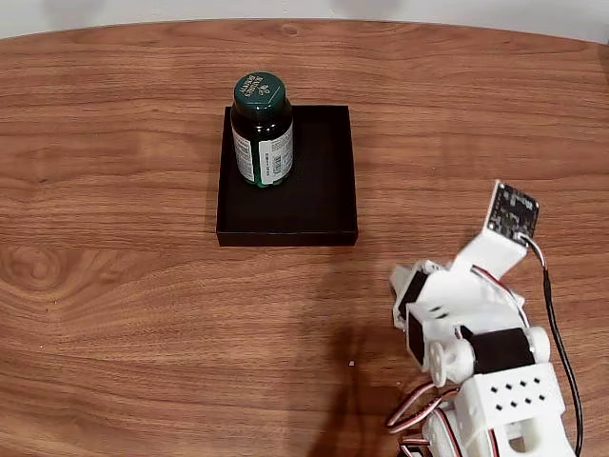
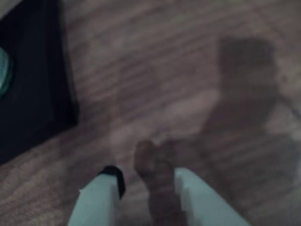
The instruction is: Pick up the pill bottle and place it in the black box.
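The pill bottle (image 1: 262, 131), dark green with a round embossed cap and a white label, stands upright inside the black box (image 1: 319, 181), near its far left corner in the fixed view. The arm is folded at the lower right of the table, well apart from the box. My gripper (image 1: 407, 290) points toward the table's middle. In the wrist view the gripper (image 2: 146, 174) is mostly shut with only bare wood between its two white fingers. The black box (image 2: 33, 84) fills the left edge there, and a green sliver of the pill bottle (image 2: 2, 70) shows at the far left.
Brown wood-grain table (image 1: 114, 314) stretches wide on all sides of the box. The arm's white base, servos and red and black cables (image 1: 495, 400) crowd the lower right corner. The table's curved far edge runs along the top.
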